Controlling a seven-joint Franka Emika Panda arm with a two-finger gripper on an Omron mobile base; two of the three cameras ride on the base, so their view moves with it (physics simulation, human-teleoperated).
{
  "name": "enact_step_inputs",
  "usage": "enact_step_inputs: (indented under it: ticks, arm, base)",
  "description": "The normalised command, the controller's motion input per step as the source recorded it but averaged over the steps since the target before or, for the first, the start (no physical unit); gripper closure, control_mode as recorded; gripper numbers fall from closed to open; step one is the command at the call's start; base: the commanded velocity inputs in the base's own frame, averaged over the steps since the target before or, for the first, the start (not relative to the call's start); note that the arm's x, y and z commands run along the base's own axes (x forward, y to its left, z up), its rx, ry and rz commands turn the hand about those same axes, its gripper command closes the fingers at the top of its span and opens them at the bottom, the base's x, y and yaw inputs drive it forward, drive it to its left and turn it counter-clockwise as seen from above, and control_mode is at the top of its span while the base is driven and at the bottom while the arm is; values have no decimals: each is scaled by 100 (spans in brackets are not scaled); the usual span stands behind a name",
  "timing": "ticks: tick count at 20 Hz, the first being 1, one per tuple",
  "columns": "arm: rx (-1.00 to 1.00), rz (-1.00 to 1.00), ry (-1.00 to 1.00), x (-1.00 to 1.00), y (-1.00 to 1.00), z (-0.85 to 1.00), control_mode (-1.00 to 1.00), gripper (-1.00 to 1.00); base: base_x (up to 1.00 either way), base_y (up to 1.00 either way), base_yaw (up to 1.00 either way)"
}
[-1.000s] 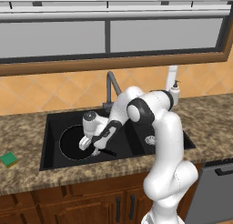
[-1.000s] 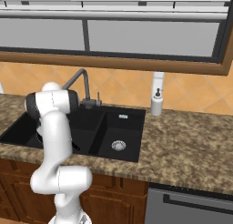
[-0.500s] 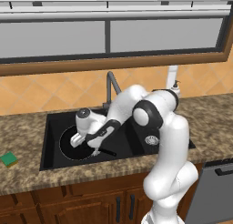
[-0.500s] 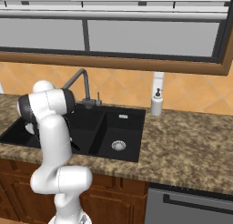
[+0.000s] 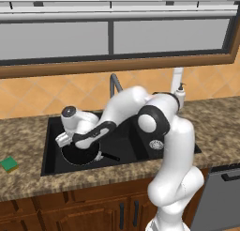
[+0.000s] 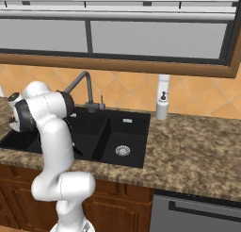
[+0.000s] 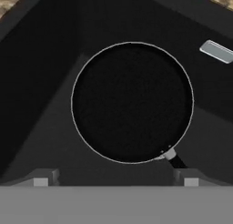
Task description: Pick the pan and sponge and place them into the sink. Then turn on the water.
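Observation:
The black pan (image 5: 80,155) lies flat on the bottom of the sink's (image 5: 50,140) wide left basin, its slim handle (image 5: 110,157) pointing right. My gripper (image 5: 67,142) hovers high above the pan's left side, open, with nothing between its fingers. In the hand view the whole pan (image 7: 132,102) sits ahead of my gripper (image 7: 114,180) on the dark sink floor (image 7: 45,68), and both fingertips (image 7: 41,178) stand wide apart. The green sponge (image 5: 9,164) rests on the counter left of the sink. No water falls from the dark faucet (image 5: 114,84).
A white soap dispenser (image 5: 177,87) stands behind the sink's right end, also seen as the dispenser (image 6: 162,103). The narrower right basin has a silver drain (image 6: 122,151). Speckled brown counter (image 6: 197,155) surrounds the sink, with a window above it.
The hand has swung left over the wide basin, toward the sponge side. The pan stays flat on the sink bottom.

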Motion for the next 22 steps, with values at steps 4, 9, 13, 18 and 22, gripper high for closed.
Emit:
enact_step_inputs:
  ticks: [4,9,13,18,22]
  arm:
    - [0,-19,0,-20,74,33,-100,-100]
    - [0,-16,0,-16,79,2,-100,-100]
    - [0,-6,0,-12,62,2,-100,-100]
    - [0,0,0,-2,64,17,-100,-100]
    - [0,0,4,0,81,7,-100,-100]
  base:
    - [0,0,0]
    - [0,0,0]
    - [0,0,0]
    - [0,0,0]
    - [0,0,0]
